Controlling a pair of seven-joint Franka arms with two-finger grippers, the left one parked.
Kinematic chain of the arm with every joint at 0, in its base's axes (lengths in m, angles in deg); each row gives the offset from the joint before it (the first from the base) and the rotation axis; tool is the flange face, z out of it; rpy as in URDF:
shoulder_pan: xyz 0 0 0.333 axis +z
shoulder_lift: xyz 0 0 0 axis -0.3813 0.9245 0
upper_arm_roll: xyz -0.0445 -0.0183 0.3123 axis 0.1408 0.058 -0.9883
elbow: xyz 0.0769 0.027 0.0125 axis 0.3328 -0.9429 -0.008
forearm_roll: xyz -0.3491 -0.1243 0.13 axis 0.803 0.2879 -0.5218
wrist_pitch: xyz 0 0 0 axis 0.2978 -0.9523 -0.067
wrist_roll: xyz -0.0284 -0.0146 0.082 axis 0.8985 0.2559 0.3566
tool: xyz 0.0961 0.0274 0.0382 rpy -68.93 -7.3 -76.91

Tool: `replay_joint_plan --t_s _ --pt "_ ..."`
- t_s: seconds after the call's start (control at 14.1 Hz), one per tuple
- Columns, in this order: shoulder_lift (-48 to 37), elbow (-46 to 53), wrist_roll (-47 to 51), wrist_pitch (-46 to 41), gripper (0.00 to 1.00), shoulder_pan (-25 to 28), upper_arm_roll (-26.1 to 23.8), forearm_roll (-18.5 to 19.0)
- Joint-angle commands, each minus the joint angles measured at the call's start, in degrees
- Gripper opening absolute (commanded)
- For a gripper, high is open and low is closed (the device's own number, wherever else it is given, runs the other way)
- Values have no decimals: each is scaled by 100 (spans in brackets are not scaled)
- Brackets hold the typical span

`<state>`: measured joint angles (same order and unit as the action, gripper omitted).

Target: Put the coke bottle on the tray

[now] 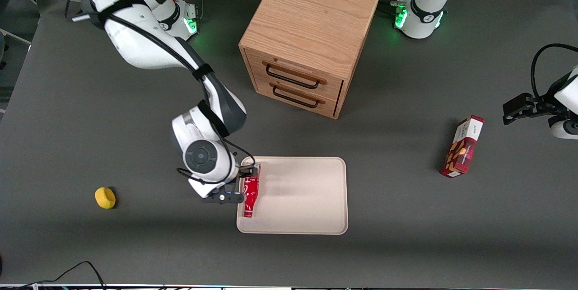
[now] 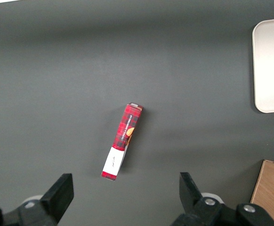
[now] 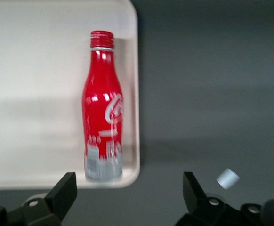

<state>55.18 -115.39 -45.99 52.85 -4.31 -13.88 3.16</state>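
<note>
Bottle lies in tray, against its rim toward the working arm. Gripper hovers above, fingers spread, released. Snack box and cabinet are well apart. Lettering is seen by wrist and front cameras.

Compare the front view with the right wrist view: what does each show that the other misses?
Front only: wooden drawer cabinet, red snack box, yellow object. Right wrist only: the coke bottle's silvery base, a small grey object on the table. Both: bottle lying on the tray by its rim, open claw off it.
</note>
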Motion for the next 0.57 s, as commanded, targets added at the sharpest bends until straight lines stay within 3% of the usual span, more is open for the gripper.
replay_joint_plan --t_s 0.0,0.14,0.21,0.35,0.5 --pt "-1438 -1302 -175 -301 100 -446 -89 -360" --pt "-2589 -2391 -769 -390 100 -762 -72 -467" --pt "-3143 -2866 -1113 -425 100 -851 -3 -694" --pt "-4180 -3676 -1466 -442 100 -756 557 -828" --pt "-4903 -4039 -2063 -801 100 -808 806 -871"
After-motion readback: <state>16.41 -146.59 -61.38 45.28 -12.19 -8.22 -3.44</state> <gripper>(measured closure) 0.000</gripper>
